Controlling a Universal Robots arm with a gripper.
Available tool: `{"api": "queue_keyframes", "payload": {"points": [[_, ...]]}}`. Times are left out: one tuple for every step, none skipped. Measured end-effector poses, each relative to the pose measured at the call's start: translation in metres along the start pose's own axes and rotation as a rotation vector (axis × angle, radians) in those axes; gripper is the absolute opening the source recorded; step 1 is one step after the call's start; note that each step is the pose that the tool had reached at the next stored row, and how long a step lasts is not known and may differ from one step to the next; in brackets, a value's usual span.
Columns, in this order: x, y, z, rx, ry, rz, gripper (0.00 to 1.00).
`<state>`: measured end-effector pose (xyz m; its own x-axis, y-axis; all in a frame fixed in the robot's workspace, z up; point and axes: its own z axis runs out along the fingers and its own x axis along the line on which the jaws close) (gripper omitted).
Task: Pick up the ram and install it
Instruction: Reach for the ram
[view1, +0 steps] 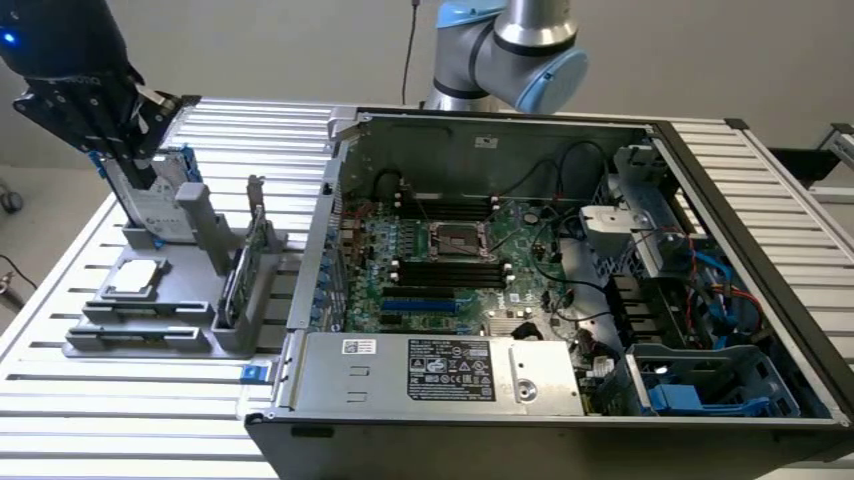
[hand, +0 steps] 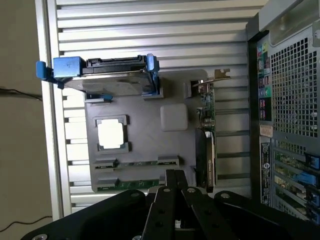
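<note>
Progress, by my judgement, stands at the very start: the long, narrow, dark green ram stick (hand: 131, 185) lies flat in a slot of the grey plastic parts holder (hand: 145, 145) on the slatted metal table (hand: 150, 30), outside the open black computer case (view1: 467, 135); neither the pick-up nor the installing is done; the black robot gripper (view1: 118, 140) hangs above the holder with its fingers clenched together on nothing, apart from the ram; in the exterior view it sits over the end of the holder where the silver hard drive with blue rails (view1: 158, 195) stands upright, near the tall card with a metal bracket (view1: 240, 270); inside the case the green motherboard (view1: 441, 250) lies exposed with its rows of black memory slots (view1: 454, 272); whether any of those slots is free or filled is too fine to make out; in the exterior view the ram cannot be told apart from the dark grooves of the holder; in the wrist view the gripper's own body covers one end of the stick, so its full length and its seating in the slot stay unclear; how high the fingertips hang above the holder cannot be judged
</note>
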<state>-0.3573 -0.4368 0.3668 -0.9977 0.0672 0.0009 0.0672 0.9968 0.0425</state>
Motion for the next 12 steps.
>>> {"api": "queue_keyframes", "payload": {"points": [[0.002,-0.0007,0.0005,0.0001,0.0001,0.0,0.11],[0.004,-0.0015,0.0011,0.0003,0.0002,0.0,0.11],[0.006,-0.0022,0.0016,0.0004,0.0003,0.0,0.11],[0.009,-0.003,0.0022,0.0005,0.0004,0.0,0.11],[0.011,-0.0036,0.0026,0.0006,0.0005,0.0,0.11],[0.013,-0.0044,0.0032,0.0007,0.0006,0.0,0.11],[0.014,-0.0052,0.0036,0.0009,0.0008,0.0,0.11],[0.016,-0.006,0.004,0.0011,0.0011,0.0,0.11],[0.017,-0.0067,0.0044,0.0013,0.0015,0.0,0.11],[0.018,-0.0075,0.0049,0.0014,0.0019,-0.001,0.11],[0.019,-0.0083,0.0053,0.0015,0.0025,-0.001,0.11],[0.02,-0.0091,0.0057,0.0016,0.0033,-0.001,0.11]]}}
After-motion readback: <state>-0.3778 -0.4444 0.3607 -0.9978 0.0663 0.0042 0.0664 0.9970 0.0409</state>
